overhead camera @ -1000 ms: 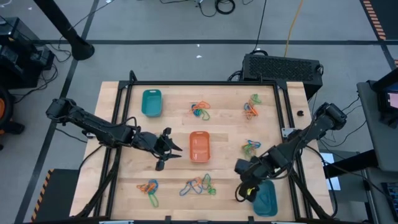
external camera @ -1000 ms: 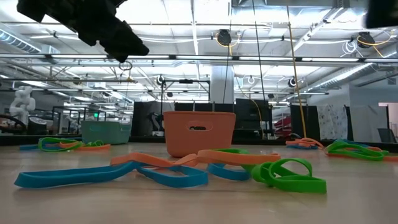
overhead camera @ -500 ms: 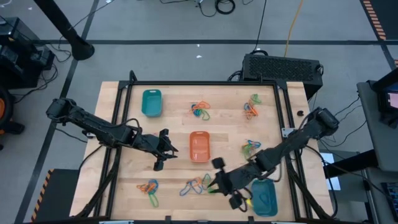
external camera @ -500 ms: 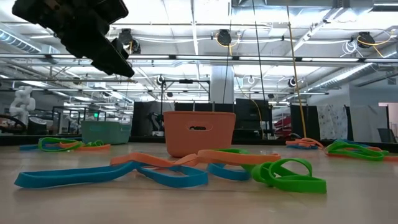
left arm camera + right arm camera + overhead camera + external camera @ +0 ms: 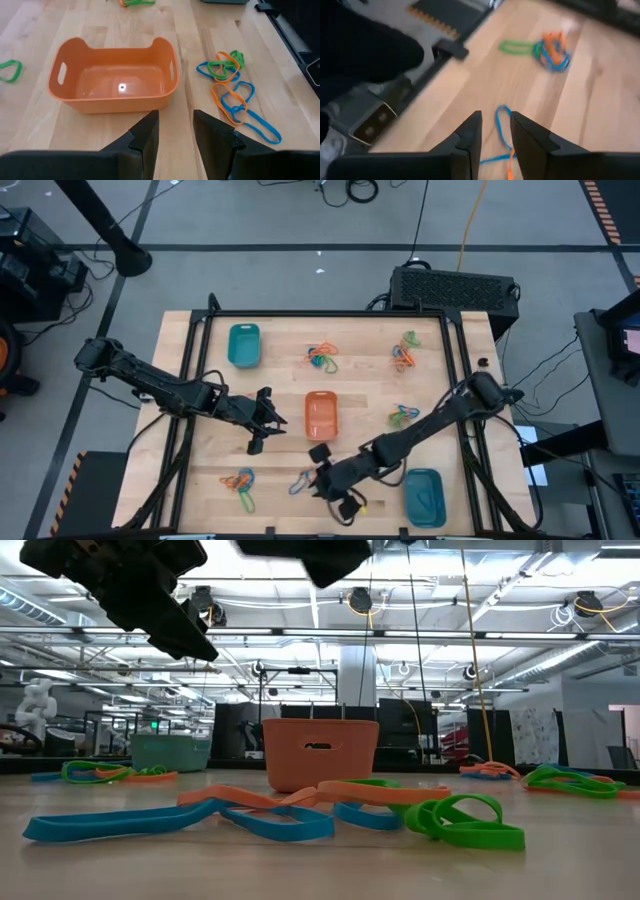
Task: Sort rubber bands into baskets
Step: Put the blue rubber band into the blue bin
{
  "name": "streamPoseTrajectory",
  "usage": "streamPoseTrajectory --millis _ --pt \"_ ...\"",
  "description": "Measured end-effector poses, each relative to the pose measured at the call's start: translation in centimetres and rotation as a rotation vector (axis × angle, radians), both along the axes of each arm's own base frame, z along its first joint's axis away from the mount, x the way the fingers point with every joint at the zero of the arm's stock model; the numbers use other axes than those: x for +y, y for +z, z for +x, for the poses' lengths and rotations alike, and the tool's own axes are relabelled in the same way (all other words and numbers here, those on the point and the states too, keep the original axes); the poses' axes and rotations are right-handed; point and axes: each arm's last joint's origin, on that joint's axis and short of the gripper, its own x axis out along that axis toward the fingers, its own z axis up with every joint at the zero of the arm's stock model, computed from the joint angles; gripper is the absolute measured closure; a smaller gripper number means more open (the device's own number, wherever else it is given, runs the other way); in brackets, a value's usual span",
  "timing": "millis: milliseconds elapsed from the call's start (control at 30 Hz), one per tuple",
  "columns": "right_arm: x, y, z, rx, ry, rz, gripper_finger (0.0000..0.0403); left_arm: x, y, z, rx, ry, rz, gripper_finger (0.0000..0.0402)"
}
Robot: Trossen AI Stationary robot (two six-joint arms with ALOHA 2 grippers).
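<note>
The right gripper [image 5: 335,485] hangs over the pile of rubber bands [image 5: 305,479] at the near middle of the table [image 5: 365,395]. Its fingers [image 5: 468,135] stand a little apart with nothing between them; a blue band [image 5: 503,131] lies on the wood just beyond the tips. The left gripper [image 5: 262,420] waits left of the orange basket [image 5: 320,415], fingers [image 5: 145,136] parted and empty, pointing at that basket.

Other piles of bands lie at the near left [image 5: 240,482], the far middle [image 5: 322,358], the far right [image 5: 404,352] and right of centre [image 5: 403,415]. One teal basket [image 5: 243,345] sits at the far left, the second [image 5: 424,498] at the near right corner. Whether either teal basket holds any bands cannot be told. The orange basket is empty in the left wrist view.

Risks from this position:
- The bands in each pile overlap and interlock. A pinch on one loop is likely to lift several colours together, causing a mis-sort.
- The bands lie flat on the wood. A shallow descent may close on nothing; a deep one may drive the fingertips into the table.
- A stretched band may snap free and land off the table.
- The right arm reaches across towards the left arm's side; simultaneous motion near the orange basket risks contact.

No brand, label or legible writing is visible.
</note>
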Motion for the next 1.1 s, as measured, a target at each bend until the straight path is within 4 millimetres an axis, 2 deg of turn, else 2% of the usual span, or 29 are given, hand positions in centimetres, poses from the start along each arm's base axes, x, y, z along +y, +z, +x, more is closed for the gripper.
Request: streamPoseTrajectory --millis 167,300,800,967,1100 --pt "0.5 -1.4 1.5 0.103 0.015 -0.012 0.0271 0.0 0.0 0.0 -0.002 -0.004 0.006 0.0274" --pt "0.8 -2.4 2.0 0.129 0.022 -0.012 0.0261 0.0 0.1 0.0 -0.011 -0.014 0.018 0.0274" --pt "0.7 -7.0 1.7 0.337 -0.103 -0.021 0.0266 -0.1 0.2 0.1 -0.025 -0.016 0.016 0.0274" --pt "0.5 -7.1 1.4 0.381 -0.136 -0.018 0.0268 -0.1 0.2 0.1 -0.025 -0.016 0.015 0.0274" --pt "0.6 -7.1 1.2 0.407 -0.152 -0.009 0.0291 -0.1 0.2 0.1 -0.029 -0.016 0.014 0.0274"
